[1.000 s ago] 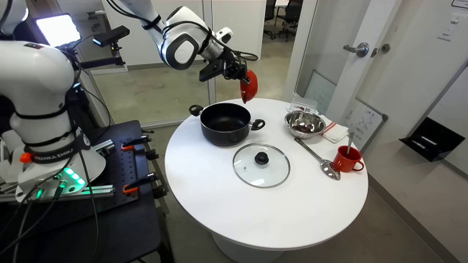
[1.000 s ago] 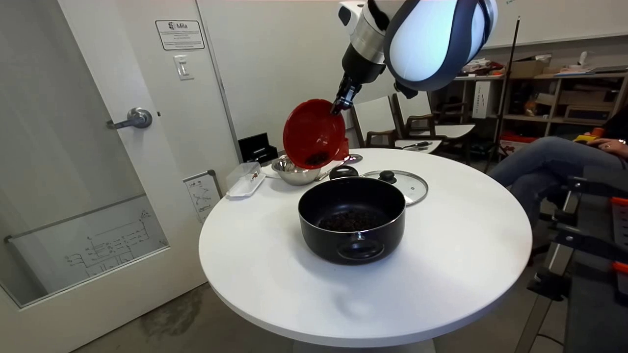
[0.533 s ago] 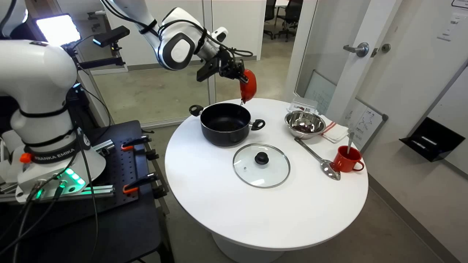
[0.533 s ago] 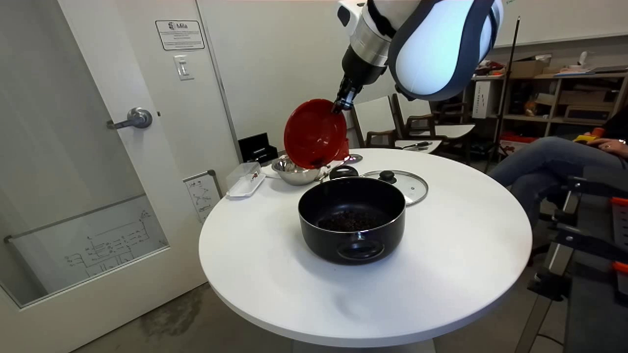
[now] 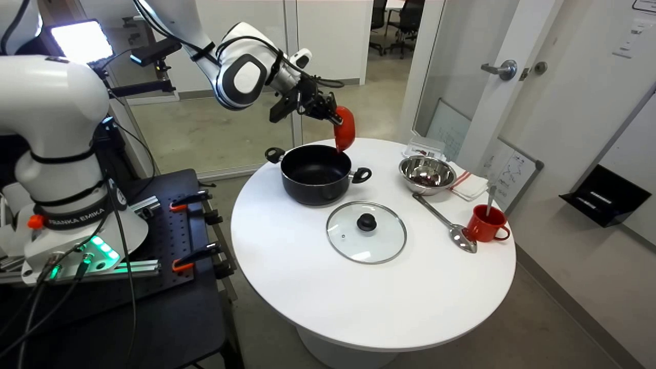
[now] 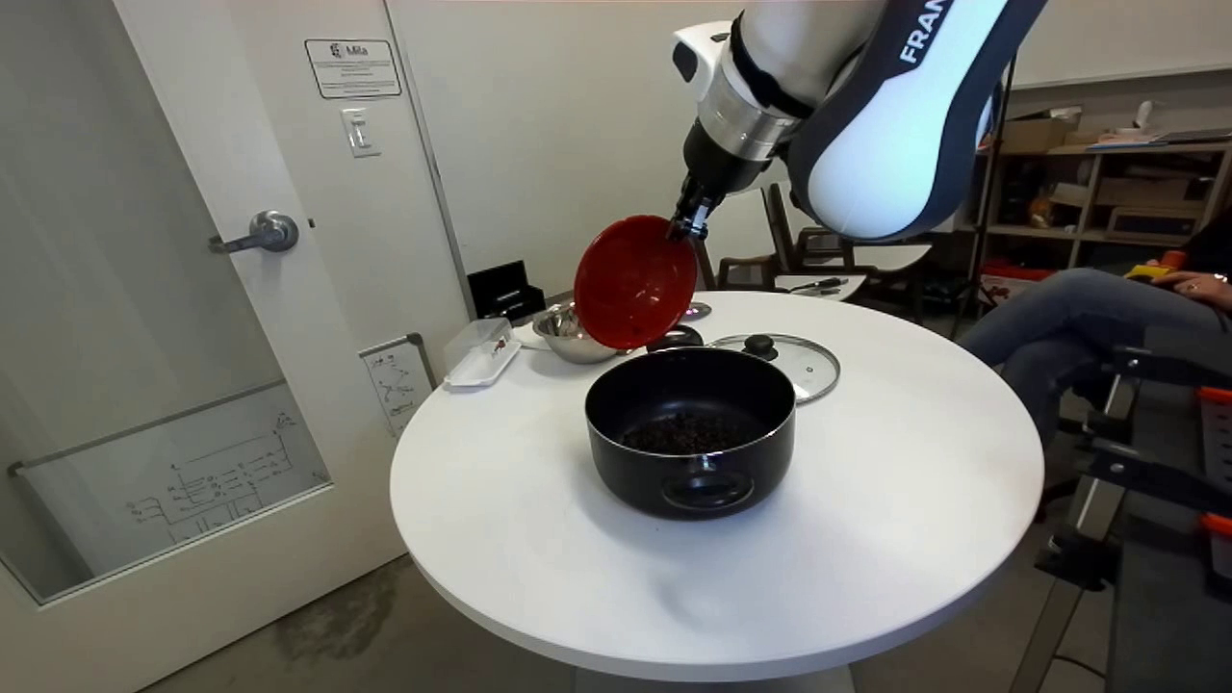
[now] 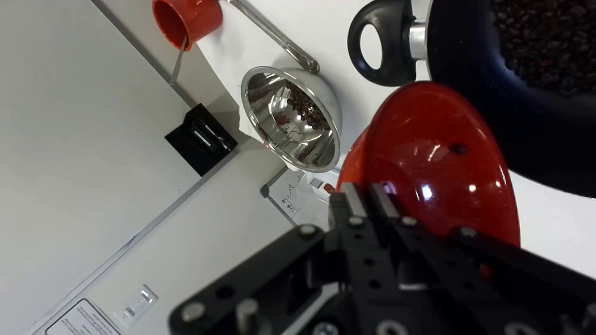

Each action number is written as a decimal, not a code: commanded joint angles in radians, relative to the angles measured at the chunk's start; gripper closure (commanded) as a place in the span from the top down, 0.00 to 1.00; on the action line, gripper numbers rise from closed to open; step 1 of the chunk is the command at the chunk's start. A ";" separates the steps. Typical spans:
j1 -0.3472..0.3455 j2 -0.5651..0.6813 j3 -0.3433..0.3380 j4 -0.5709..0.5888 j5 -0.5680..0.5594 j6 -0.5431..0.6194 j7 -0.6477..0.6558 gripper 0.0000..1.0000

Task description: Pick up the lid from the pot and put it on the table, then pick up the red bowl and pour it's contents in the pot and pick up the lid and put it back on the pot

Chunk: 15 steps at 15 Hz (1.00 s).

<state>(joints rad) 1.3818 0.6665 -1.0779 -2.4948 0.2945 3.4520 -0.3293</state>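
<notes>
By the gripper (image 7: 369,193) the red bowl (image 6: 635,279) is grasped, its rim clenched in the grip. It is held tipped onto its side above the table (image 5: 328,297), with its mouth turned toward the pot (image 5: 312,193) and its lower lip close to the pot's rim; whether the lip lies fully inside that rim cannot be told. Over the last second the bowl has been lowered and brought nearer the pot, and the dark clump at its lip has been all but emptied out: only what looks like one stray bean (image 7: 458,149) is left on the inner wall. Dark beans (image 7: 549,42) are spread across the floor of the pot. The pouring is therefore judged nearly finished, with the bowl to be set down and the lid (image 5: 367,238) to be put back. Whether any beans were spilled past the rim cannot be made out.

In an exterior view the pot is placed near the table's far edge, and the lid is laid flat just beside it, well in from the edges. Toward the edge farthest from the robot's base (image 5: 77,241), a steel bowl (image 5: 430,190), a spoon (image 5: 456,231) and a red mug (image 5: 484,225) are set out.
</notes>
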 commanded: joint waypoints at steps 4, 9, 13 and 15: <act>0.089 0.144 -0.051 0.002 -0.002 0.006 0.094 0.02; 0.092 0.205 -0.032 -0.009 -0.002 0.006 0.135 0.02; 0.124 0.277 -0.037 -0.012 -0.009 0.006 0.147 0.02; 0.093 0.265 -0.022 -0.019 0.000 0.008 0.180 0.02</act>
<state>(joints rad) 1.4710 0.8964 -1.0961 -2.5049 0.2925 3.4519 -0.2021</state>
